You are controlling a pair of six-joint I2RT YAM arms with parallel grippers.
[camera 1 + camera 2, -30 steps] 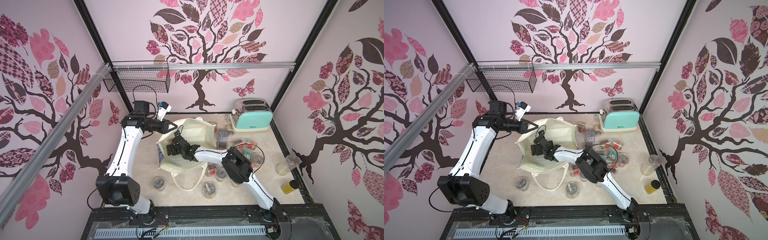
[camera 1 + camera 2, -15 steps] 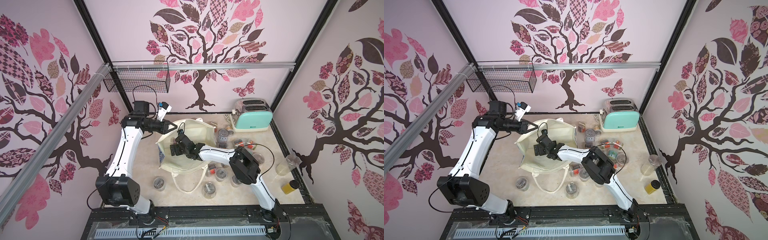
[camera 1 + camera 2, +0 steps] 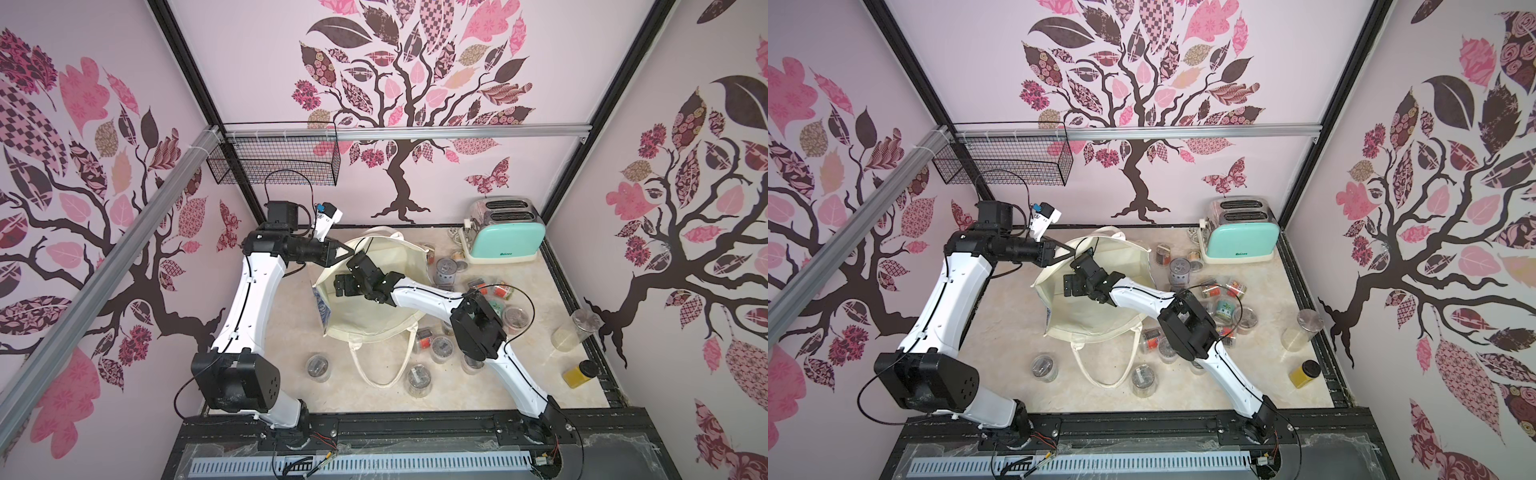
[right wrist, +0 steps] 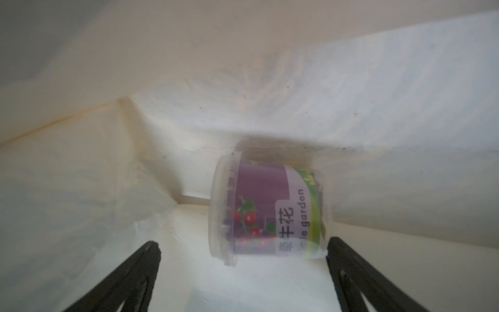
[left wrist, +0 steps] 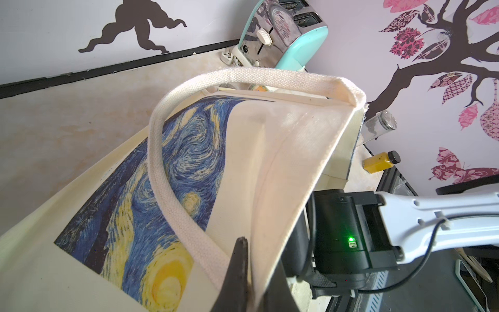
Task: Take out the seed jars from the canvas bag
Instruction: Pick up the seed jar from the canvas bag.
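The canvas bag [image 3: 399, 266] [image 3: 1121, 257] lies open-mouthed on the table, its blue-and-yellow print [image 5: 175, 167] on the outside. My left gripper [image 3: 347, 250] [image 3: 1070, 249] [image 5: 249, 259] is shut on the bag's rim and holds the mouth up. The right gripper [image 3: 344, 287] [image 3: 1071, 287] [image 4: 243, 245] reaches inside the bag, open. One seed jar [image 4: 270, 210] with a purple packet lies on its side on the bag's floor. It sits just beyond the fingertips [image 4: 337, 245], nearer one finger. Several seed jars [image 3: 444, 270] [image 3: 1177, 270] lie on the table outside the bag.
A mint toaster [image 3: 503, 237] stands at the back right, a black wire basket [image 3: 274, 162] hangs on the back wall. A tall clear jar [image 3: 575, 330] and a yellow bottle [image 3: 579, 372] stand by the right edge. Loose jars [image 3: 318, 365] and the bag's handle [image 3: 382, 374] lie in front.
The right arm has shifted a little toward the back inside the bag's mouth. The left gripper keeps its hold on the rim in the same place.
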